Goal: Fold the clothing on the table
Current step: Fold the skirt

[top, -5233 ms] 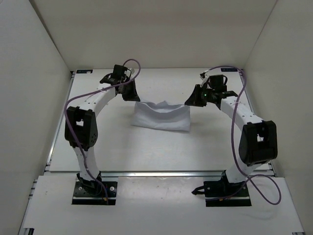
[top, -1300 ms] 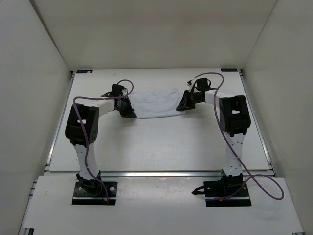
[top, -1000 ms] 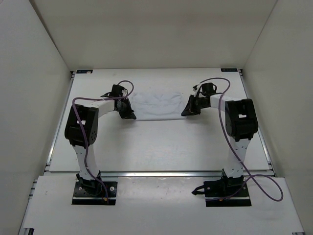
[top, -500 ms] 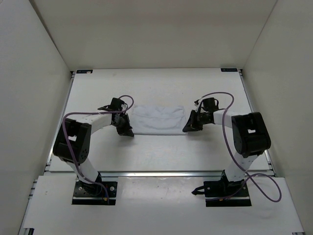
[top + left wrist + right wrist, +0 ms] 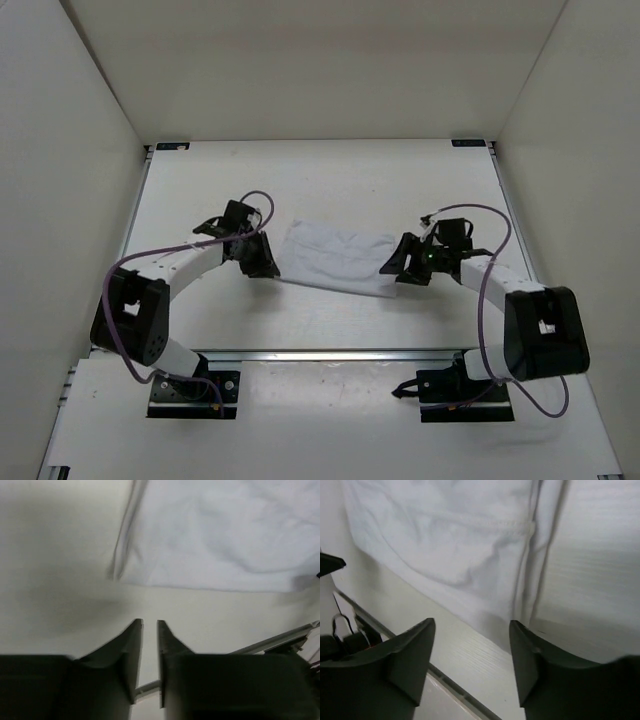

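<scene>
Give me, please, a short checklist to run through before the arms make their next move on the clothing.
1. Is the left gripper empty: ok, jaws slightly apart, cloth beyond its tips.
2. Is the right gripper empty: ok, jaws wide, nothing pinched.
3. Does the clothing lie flat on the table: ok, one slightly slanted strip.
4. Are the folded edges aligned: cannot tell; a crease shows near the left gripper.
5. Is the clothing between both grippers, likely within reach: ok.

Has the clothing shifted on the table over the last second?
Yes. The clothing has slid nearer to the silver rail and now lies skewed, with its right end closer to that rail.
</scene>
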`<act>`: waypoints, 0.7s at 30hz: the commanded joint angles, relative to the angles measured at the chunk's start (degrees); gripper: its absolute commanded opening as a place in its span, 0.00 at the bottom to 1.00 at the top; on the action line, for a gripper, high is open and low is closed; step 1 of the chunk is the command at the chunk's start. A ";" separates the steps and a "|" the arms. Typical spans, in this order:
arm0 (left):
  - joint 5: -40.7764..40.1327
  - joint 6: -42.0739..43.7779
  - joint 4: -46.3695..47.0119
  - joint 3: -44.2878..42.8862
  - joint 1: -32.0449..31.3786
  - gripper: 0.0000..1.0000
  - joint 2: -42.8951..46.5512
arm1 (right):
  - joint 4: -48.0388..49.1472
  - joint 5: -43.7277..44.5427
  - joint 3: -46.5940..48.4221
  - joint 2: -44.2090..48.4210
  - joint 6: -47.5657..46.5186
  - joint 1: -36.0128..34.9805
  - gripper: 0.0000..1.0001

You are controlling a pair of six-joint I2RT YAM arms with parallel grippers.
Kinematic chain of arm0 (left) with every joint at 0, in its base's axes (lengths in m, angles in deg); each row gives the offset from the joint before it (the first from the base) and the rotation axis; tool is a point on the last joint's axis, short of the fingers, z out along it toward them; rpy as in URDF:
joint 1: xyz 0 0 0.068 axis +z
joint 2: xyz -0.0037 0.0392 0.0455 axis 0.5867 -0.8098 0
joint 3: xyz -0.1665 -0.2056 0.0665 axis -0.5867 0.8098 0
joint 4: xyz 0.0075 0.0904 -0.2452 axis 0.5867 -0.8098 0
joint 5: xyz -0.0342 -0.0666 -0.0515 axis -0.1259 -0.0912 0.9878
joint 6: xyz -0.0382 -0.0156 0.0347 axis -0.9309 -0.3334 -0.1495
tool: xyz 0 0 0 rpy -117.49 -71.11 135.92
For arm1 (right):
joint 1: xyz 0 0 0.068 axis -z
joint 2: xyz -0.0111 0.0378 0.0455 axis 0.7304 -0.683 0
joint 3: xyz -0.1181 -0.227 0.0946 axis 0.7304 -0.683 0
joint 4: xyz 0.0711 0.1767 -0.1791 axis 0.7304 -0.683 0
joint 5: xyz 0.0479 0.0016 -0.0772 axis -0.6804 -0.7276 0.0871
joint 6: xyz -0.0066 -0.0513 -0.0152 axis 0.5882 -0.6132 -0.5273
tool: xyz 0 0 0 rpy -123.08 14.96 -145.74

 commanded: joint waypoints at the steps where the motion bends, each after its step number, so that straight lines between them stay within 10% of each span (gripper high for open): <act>1: -0.16 2.47 3.46 -5.87 3.14 0.41 3.58 | 0.59 2.85 1.26 6.19 -0.01 2.30 0.62; 6: -4.73 7.13 2.41 -12.20 3.51 0.50 -3.79 | 1.46 3.83 0.64 5.86 -0.54 3.18 0.73; 15: -12.82 7.58 8.04 -10.54 0.43 0.00 -9.08 | 5.16 6.11 0.37 -2.93 -0.02 -0.16 0.67; 21: -12.74 8.63 7.86 -9.57 0.60 0.00 -10.31 | 4.81 7.69 2.92 -6.80 -0.02 -0.87 0.60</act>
